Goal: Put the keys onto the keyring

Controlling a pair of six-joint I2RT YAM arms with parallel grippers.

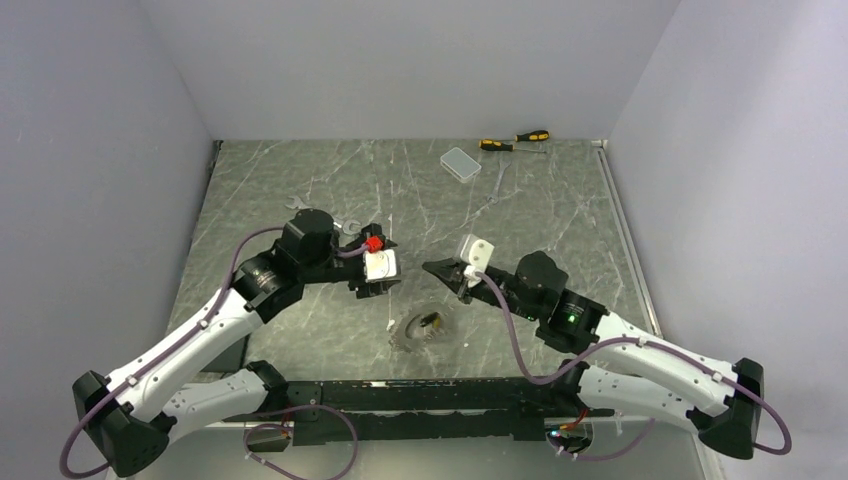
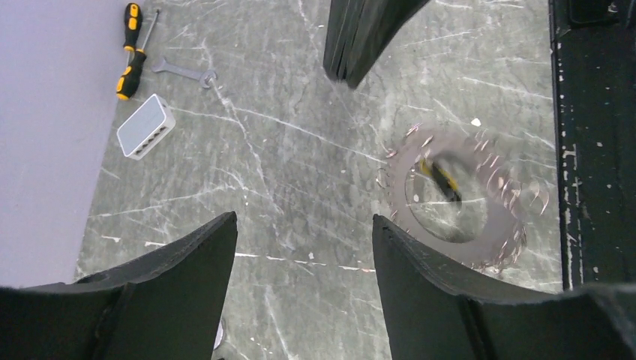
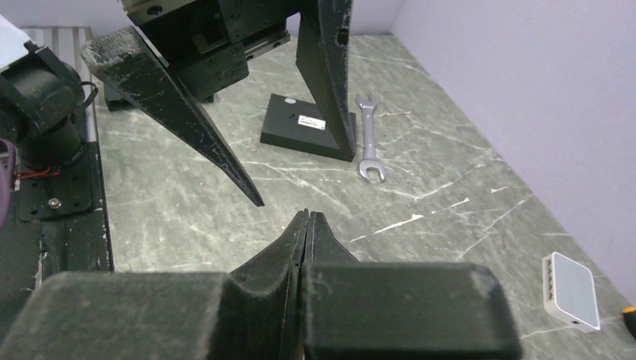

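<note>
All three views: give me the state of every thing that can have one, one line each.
Left gripper: open, empty.
Right gripper: shut, nothing visibly held.
Keyring: lying on the table, ungripped, blurred.
Key: yellow and black, inside the loop; threaded or not, cannot tell.
Spanner: lying flat.
Screwdrivers: lying flat.

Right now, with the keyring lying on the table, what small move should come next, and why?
Probably open the right gripper and move it down to the keyring. The left gripper is spread wide with nothing held, and the loop lies flat on the table off to one side of it, a small yellow-and-black key inside it. The right gripper is shut, so it cannot grasp yet.
</note>
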